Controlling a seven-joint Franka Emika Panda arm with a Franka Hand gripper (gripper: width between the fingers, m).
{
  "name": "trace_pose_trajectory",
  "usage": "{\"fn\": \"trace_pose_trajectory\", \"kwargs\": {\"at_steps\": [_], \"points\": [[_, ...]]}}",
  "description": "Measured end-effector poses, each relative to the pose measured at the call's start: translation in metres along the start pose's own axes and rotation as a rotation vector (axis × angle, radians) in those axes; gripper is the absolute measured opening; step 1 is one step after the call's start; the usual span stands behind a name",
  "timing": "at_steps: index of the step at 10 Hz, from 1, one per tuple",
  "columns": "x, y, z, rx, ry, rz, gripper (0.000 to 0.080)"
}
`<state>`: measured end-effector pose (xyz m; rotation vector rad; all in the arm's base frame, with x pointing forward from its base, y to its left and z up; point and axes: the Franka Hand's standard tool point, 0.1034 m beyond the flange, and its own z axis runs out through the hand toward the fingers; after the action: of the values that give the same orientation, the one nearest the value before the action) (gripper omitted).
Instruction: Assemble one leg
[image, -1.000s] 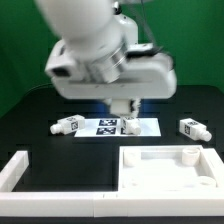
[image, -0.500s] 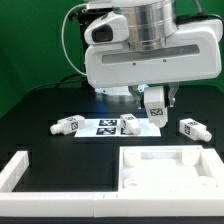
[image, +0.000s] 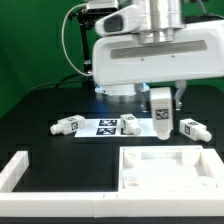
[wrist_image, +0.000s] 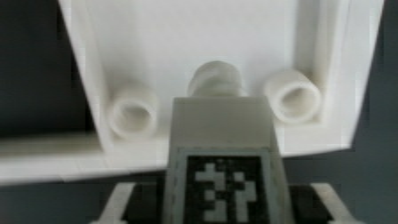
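Note:
My gripper (image: 161, 108) is shut on a white leg (image: 160, 112) with black-and-white tags and holds it upright above the far edge of the large white square panel (image: 150, 178). In the wrist view the held leg (wrist_image: 219, 130) points down at the middle of the panel's edge (wrist_image: 187, 40), between two raised sockets (wrist_image: 128, 118) (wrist_image: 294, 97). The fingers (wrist_image: 135, 200) show on either side of the leg, with the gripper (wrist_image: 221, 202) closed around it. Three more legs lie on the table: one (image: 68, 126) at the exterior view's left, one (image: 128, 124) on the marker board, one (image: 192, 127) at the right.
The marker board (image: 104, 128) lies flat behind the panel. A white L-shaped fence piece (image: 18, 170) stands at the front of the exterior view's left. The arm's large body fills the upper part of the exterior view.
The arm has swung to the exterior view's right with the leg in its jaws, from over the marker board to above the panel's far edge; the leg now hangs upright.

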<state>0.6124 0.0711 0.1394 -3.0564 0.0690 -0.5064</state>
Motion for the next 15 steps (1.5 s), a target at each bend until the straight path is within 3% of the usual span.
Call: {"fn": "trace_pose_trajectory", "kwargs": {"at_steps": [1,2,7,10,15], "points": [[0.009,-0.011,0.004,0.013,0.114,-0.057,0.0282],[0.013,-0.010,0.009,0.014,0.223,-0.108,0.0282],[0.008,-0.011,0.015,0.014,0.227,-0.101,0.0282],[-0.002,-0.034,0.034,0.023,0.211,-0.122,0.0282],[-0.006,-0.032,0.054,0.016,0.192,-0.127,0.0282]]}}
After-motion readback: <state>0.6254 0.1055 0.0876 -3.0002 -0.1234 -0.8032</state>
